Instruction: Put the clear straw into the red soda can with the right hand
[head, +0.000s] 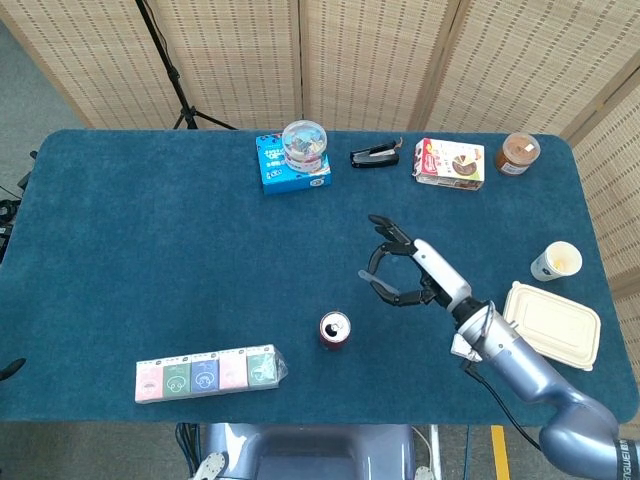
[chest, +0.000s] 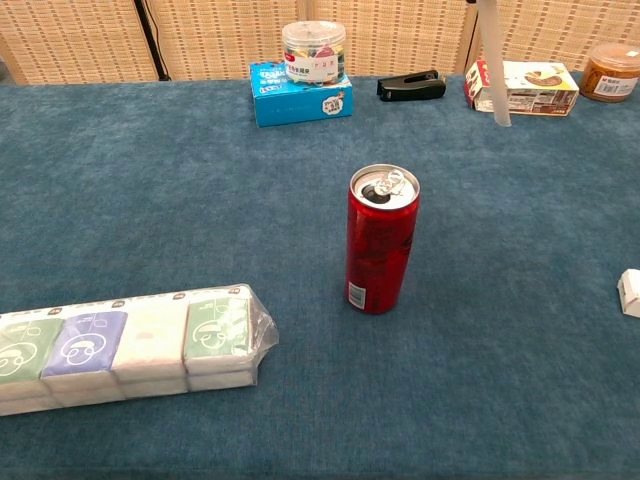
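The red soda can (head: 334, 330) stands upright near the table's front middle, its opened top (chest: 384, 187) facing up. My right hand (head: 408, 270) hovers above the table, behind and to the right of the can, fingers curled around the clear straw. In the chest view only the straw (chest: 492, 62) shows, hanging nearly upright from the top edge, its lower end well behind and to the right of the can; the hand itself is out of that frame. Only a dark fingertip of my left hand shows, at the head view's left edge.
A row of tissue packs (head: 207, 373) lies front left. At the back are a blue box with a clear jar (head: 297, 157), a black stapler (head: 375, 155), a snack box (head: 450, 162) and a brown jar (head: 519, 152). A paper cup (head: 556, 261) and a takeaway box (head: 551, 325) sit right.
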